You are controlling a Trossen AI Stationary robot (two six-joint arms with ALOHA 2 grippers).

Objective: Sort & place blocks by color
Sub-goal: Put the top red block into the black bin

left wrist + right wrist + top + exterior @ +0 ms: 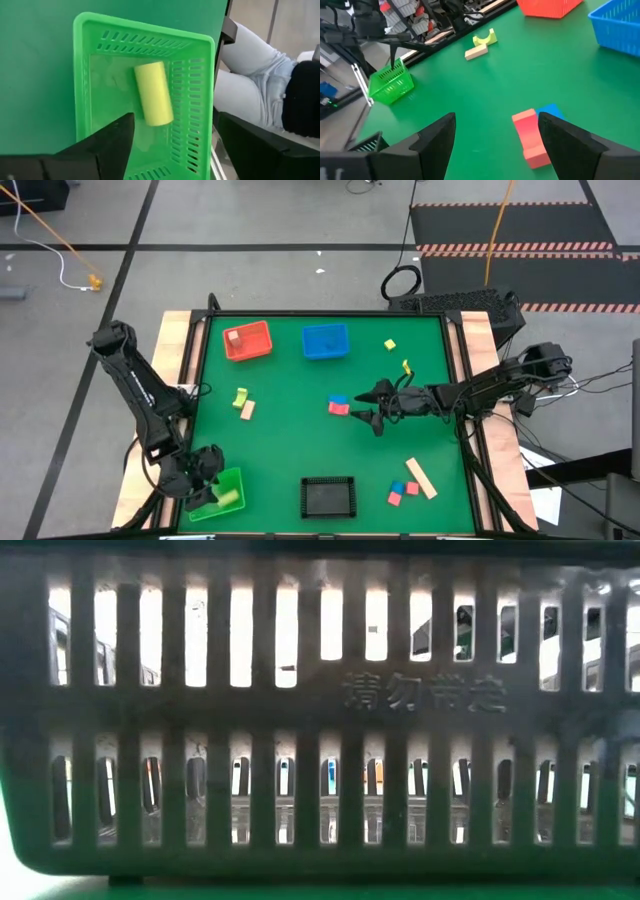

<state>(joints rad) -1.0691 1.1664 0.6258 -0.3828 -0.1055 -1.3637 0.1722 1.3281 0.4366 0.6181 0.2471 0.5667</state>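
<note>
A yellow-green cylinder block lies on its side on the floor of the green basket at the table's near left corner. My left gripper hangs open just above it and is clear of the block. My right gripper stands open at mid table, pointing toward the table's left. Just ahead of it on the mat lie a red block and, behind that, a blue block. The red block lies beside one finger, and no touch shows.
At the far edge stand a red basket with a block inside and a blue basket. A black basket at the near edge fills the low view. Loose blocks lie at left, far right and near right. A person sits beyond the edge.
</note>
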